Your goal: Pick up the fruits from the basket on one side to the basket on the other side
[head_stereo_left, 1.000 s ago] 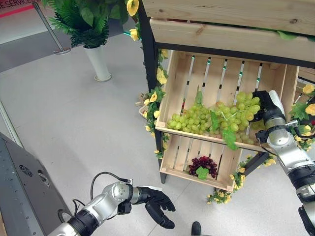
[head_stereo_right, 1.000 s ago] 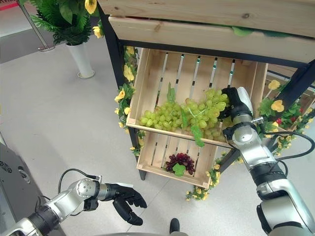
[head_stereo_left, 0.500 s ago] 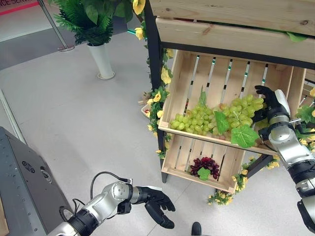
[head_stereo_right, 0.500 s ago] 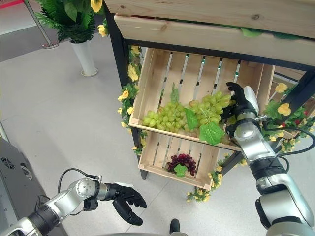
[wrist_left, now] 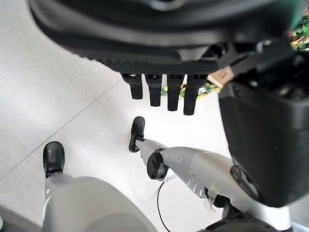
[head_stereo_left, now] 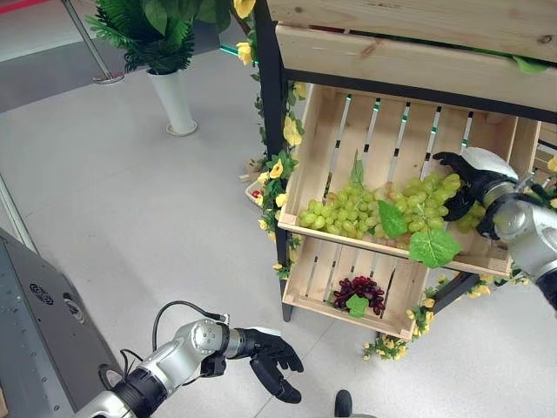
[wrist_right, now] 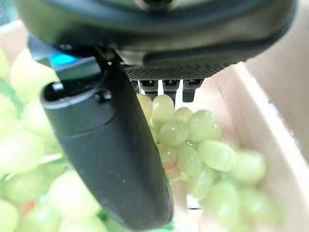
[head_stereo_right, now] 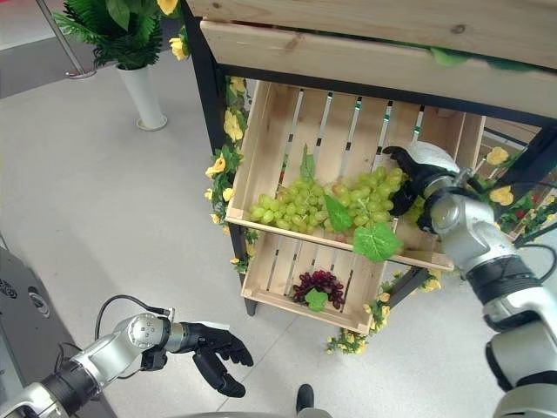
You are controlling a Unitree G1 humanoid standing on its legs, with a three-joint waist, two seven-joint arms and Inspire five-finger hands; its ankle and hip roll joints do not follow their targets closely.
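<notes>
green grapes (head_stereo_left: 383, 207) lie heaped in the upper crate (head_stereo_left: 339, 131), above dark grapes (head_stereo_left: 359, 290) in the lower crate. the left hand (head_stereo_left: 270, 361) hangs low over the floor, fingers relaxed. the right hand (head_stereo_left: 466, 178) is at the heap's right end, its fingers spread open by the grapes, so it is not grasping. the bunches look soft, loose and light; best taken round a whole cluster.

— What do you have in the upper crate (head_stereo_left: 324, 144)?

— I see green grapes (head_stereo_left: 374, 209) heaped along its front, my right robot hand (head_stereo_left: 467, 177) at their right end, fingers spread open by the bunch.

— Below?

— Dark red grapes (head_stereo_left: 359, 290) in the lower crate (head_stereo_left: 306, 292). My left robot hand (head_stereo_left: 271, 363) hangs over the floor (head_stereo_left: 130, 226), fingers loose.
</notes>
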